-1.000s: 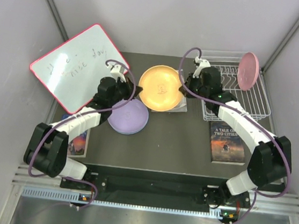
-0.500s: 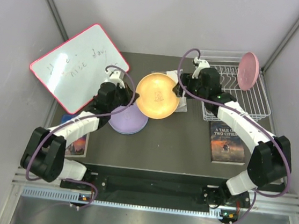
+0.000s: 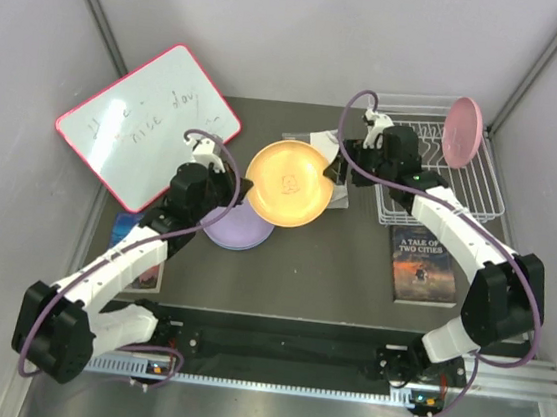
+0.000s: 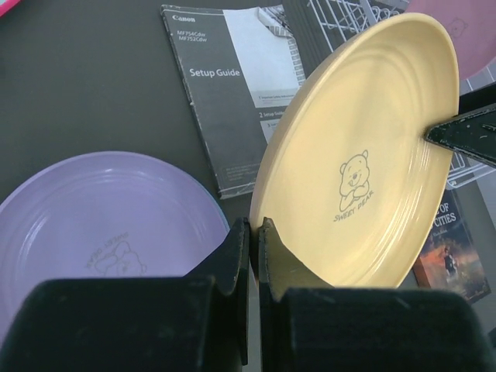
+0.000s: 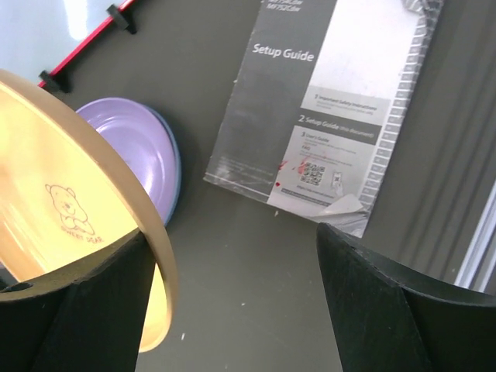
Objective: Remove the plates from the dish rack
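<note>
Round orange plastic plate (image 3: 288, 181), bear-printed, tilted; left hand (image 4: 253, 232) pinches its rim. Right hand (image 5: 232, 232), clamped a second ago, now stands wide apart.

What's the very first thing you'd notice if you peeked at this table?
The big orange plate with a little bear drawn on it, tilted up in the middle of the table and pinched at its rim by the left claw. Below it lies a lavender plate, and a pink plate stands on edge in the white dish rack at the back right.
</note>
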### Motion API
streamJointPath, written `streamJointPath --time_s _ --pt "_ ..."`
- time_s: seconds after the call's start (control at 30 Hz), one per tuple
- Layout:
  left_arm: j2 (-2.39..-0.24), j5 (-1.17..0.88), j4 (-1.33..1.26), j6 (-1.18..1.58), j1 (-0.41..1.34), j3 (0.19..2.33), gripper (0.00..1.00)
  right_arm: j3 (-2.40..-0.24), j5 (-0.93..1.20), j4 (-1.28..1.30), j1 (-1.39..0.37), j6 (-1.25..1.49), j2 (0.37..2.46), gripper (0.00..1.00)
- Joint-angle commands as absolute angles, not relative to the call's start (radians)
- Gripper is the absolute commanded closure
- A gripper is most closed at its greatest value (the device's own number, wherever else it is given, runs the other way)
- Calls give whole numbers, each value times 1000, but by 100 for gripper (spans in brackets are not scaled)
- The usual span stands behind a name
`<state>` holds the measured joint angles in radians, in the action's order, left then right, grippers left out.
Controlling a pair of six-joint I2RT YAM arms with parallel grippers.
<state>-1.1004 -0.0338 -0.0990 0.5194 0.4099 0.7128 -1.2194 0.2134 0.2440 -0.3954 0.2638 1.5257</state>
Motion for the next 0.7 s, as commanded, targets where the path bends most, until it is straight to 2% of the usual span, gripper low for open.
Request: streamJointPath --time_s 0.0,0.27,0.4,0.67 --pt "-976 305 100 497 354 631 100 -1287 -23 238 -183 216 1476 22" --pt "-890 439 198 505 351 604 100 -1299 23 235 -124 216 1499 22" --pt "-887 445 221 515 351 597 100 -1301 60 226 -123 227 1514 17" --pt "-899 420 212 517 350 571 100 -1301 64 225 -123 218 1513 17"
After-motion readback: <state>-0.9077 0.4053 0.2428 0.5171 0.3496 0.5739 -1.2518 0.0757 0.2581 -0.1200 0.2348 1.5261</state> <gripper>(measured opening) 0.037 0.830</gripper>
